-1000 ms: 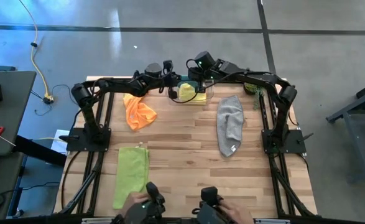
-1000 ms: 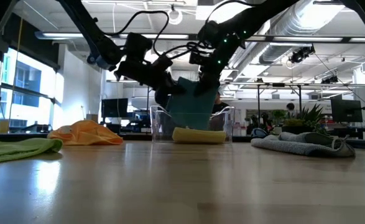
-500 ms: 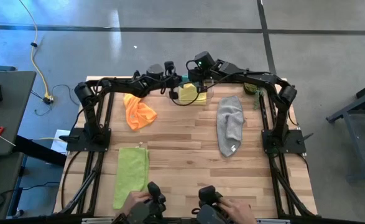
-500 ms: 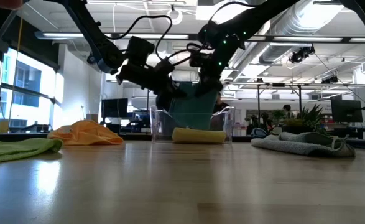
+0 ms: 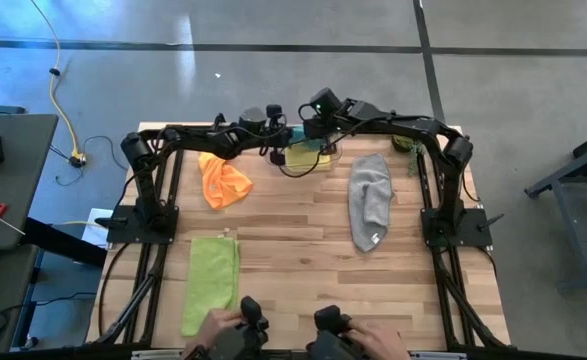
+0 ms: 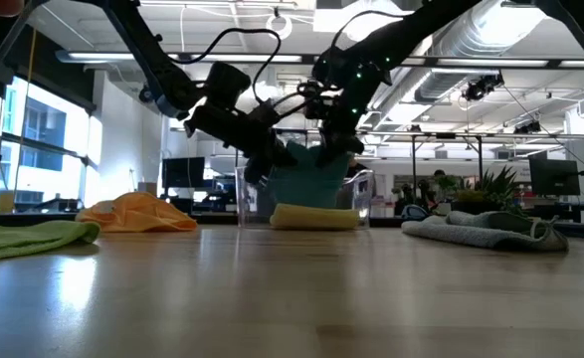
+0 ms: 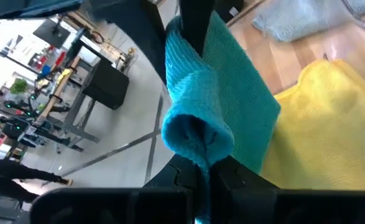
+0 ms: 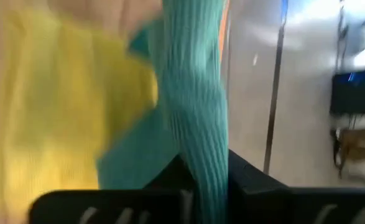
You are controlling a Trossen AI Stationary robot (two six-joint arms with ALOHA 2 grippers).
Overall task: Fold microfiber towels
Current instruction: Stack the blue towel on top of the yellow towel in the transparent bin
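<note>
At the table's far middle a clear plastic bin point(image 6: 244, 202) holds a yellow towel point(image 6: 314, 216) lying flat on its floor. A teal towel point(image 6: 309, 180) hangs bunched in the bin over the yellow one point(image 7: 331, 137), between my two grippers. My left gripper point(image 6: 272, 162) is shut on its left end and my right gripper point(image 6: 333, 139) on its right end. In the high view both grippers point(image 5: 278, 140) point(image 5: 311, 132) crowd over the bin. The orange towel point(image 5: 224, 181), grey towel point(image 5: 370, 201) and lime green towel point(image 5: 211, 282) lie on the table. My left gripper pinches a rolled fold of the teal towel point(image 7: 198, 146) between its two fingers, several layers thick. It comes in slanting down from the table's left. The cloth runs on away from the fingers toward the other arm. My right gripper pinches a bunched ridge of the teal towel point(image 8: 202, 146) between its two fingers, slanting steeply down from the right. The cloth hangs below it in the bin, over the yellow towel point(image 8: 64, 112).
The bin's clear walls point(image 6: 363, 194) stand close below both grippers. A small plant point(image 5: 405, 143) sits at the far right. A person's hands point(image 5: 373, 342) work controls at the near edge. Bare wood lies in the table's middle point(image 5: 293, 240).
Both grippers have sunk a little toward the bin and rolled at the wrist, still holding the teal towel. The towel has come down with them and now hangs lower, close over the yellow towel, more bunched than before.
</note>
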